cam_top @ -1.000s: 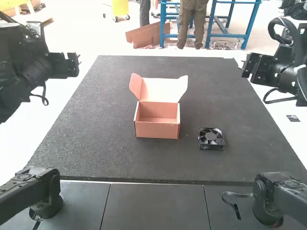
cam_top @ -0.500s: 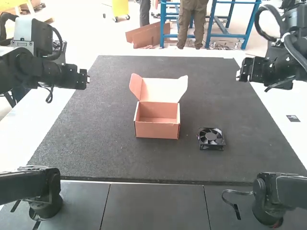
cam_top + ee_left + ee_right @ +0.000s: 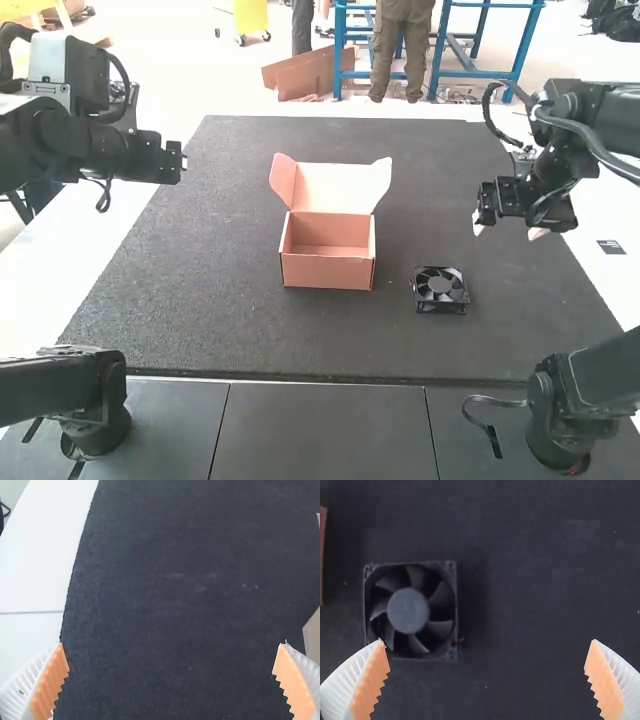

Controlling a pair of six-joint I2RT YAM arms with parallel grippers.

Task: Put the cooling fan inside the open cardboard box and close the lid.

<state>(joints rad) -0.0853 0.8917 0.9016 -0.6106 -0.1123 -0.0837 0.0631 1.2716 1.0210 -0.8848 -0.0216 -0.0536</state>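
Nearest to me, the cooling fan (image 3: 441, 288) lies flat on the black mat (image 3: 200, 280), blades up, just beside the near right corner of the cardboard box (image 3: 328, 248) but not touching it. The box stands open and looks empty. Its lid (image 3: 335, 185) is raised at the far side, with a tab showing at each end.

The right gripper (image 3: 509, 228) hangs above the mat to the right of the fan and beyond it. Its ribbed fingers are spread wide and carry nothing. Farther off, the left gripper (image 3: 176, 160) sits over the mat's left edge, likewise spread and unloaded.

Risks, in my judgement:
- In the right wrist view the fan sits off toward one finger, not centred. A straight descent could land that finger on the frame or blades.
- The fan is low and flat, so the pads may scrape the mat and skid it away.
- The box looks light. It may slide when the lid is pushed, and the tabs may catch outside the walls.

I can read no writing on the fan or box. The print on a small dark tag (image 3: 611, 246) on the table at the right is too small to read.
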